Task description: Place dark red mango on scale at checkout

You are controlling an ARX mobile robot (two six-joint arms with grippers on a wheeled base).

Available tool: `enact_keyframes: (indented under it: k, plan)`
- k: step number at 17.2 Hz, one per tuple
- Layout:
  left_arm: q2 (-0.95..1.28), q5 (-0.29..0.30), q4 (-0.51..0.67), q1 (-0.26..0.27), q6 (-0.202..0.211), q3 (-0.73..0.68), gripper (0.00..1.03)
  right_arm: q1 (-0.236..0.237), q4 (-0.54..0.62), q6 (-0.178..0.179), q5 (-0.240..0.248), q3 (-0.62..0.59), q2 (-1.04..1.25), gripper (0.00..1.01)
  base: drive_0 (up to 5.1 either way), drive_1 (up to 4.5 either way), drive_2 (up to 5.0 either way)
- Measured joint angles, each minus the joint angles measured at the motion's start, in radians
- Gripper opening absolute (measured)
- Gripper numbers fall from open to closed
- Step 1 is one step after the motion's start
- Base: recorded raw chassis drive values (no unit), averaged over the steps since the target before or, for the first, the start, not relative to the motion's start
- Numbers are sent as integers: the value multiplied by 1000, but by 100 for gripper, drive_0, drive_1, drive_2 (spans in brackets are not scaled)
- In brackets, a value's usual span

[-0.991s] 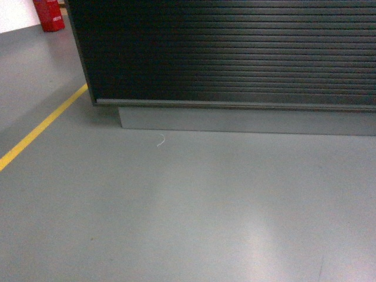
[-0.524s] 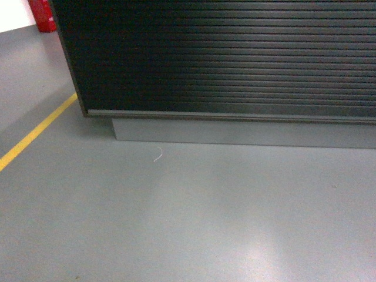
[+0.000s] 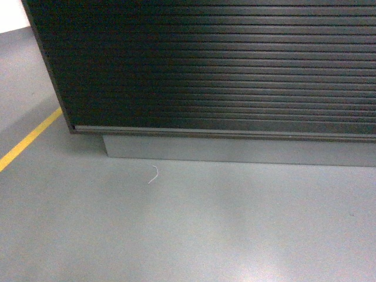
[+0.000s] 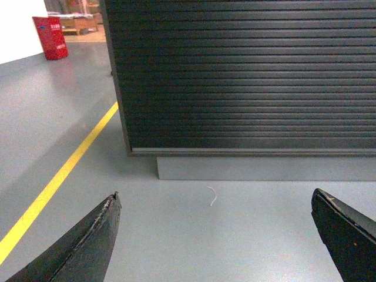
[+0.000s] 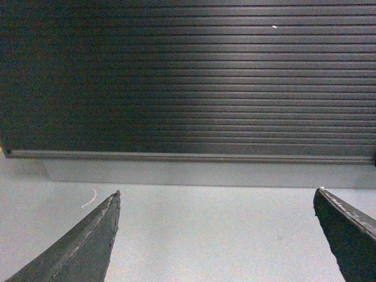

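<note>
The checkout (image 3: 223,64) walls off the way ahead with its ribbed front above a grey plinth (image 3: 235,151). Bare grey floor (image 3: 188,235) lies before it, crossed by a yellow line (image 3: 26,141) at left.

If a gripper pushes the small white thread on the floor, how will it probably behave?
The white thread is thin and curled, so it is probably floppy and very light. It lies loose on smooth grey floor before the checkout, so a push would likely slide it. Pinching something so flat looks hard.

checkout (image 3: 223,64) top beyond upper edge
</note>
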Motion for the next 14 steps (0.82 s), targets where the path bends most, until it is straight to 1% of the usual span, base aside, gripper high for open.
enact_keyframes:
  k: [14]
  plan:
    - [0, -2, -3, 0, 0, 0, 98, 0, 0, 0, 0, 0, 0, 98, 1, 434, -433]
